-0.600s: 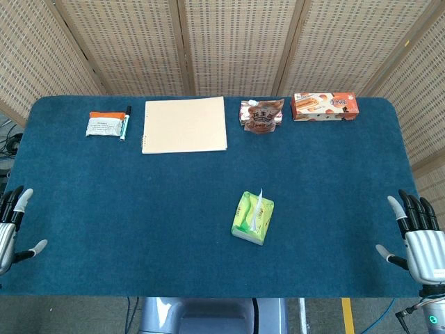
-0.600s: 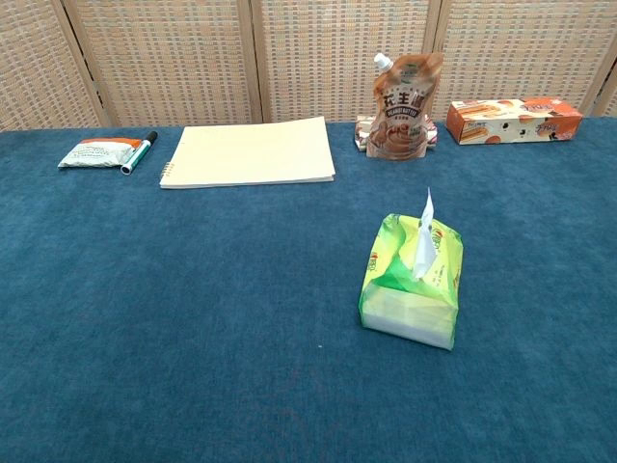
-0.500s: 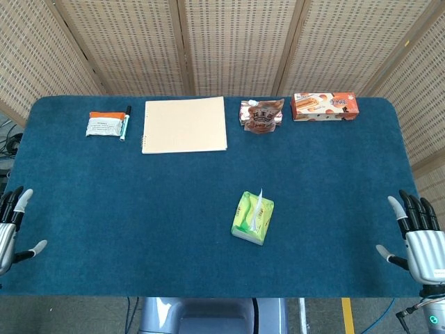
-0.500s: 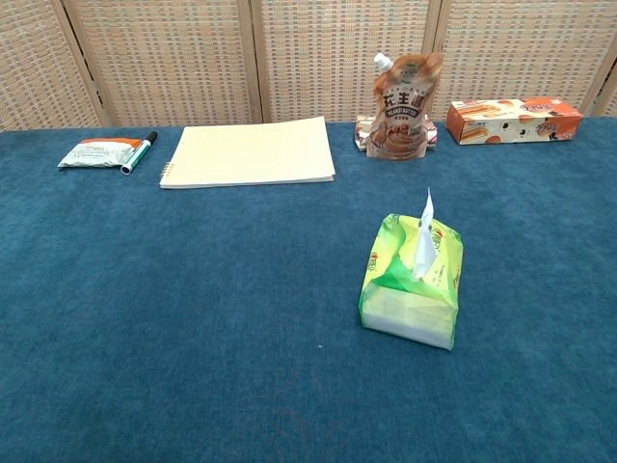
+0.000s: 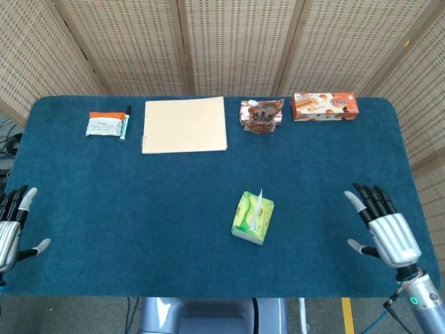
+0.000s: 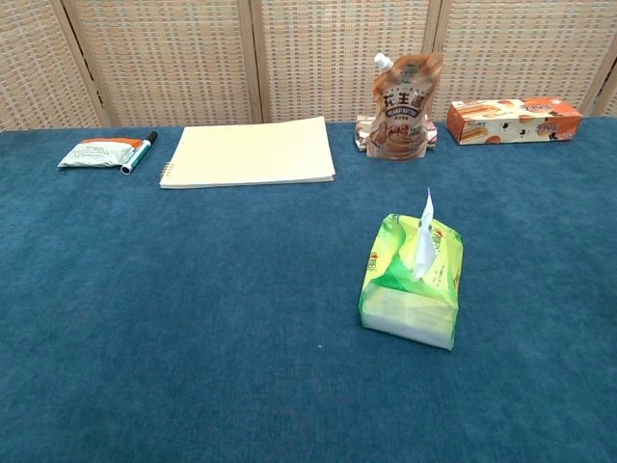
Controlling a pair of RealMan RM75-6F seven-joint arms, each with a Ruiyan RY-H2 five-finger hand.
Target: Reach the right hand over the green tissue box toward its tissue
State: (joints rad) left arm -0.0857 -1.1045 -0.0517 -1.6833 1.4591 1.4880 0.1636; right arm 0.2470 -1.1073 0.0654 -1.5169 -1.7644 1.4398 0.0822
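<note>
The green tissue box lies near the table's front middle, with a white tissue standing up from its top slot. My right hand hovers over the table's front right part, well to the right of the box, fingers spread and holding nothing. At the front left edge my left hand is open too, partly cut off by the frame. The chest view shows neither hand.
Along the far edge lie a small orange-white packet with a marker, a beige notepad, a brown spouted pouch and an orange snack box. The blue cloth table ends just in front of the hands.
My right hand has moved left and slightly forward from the right edge over the table, toward the tissue box. The left hand has barely shifted. The box has not moved.
</note>
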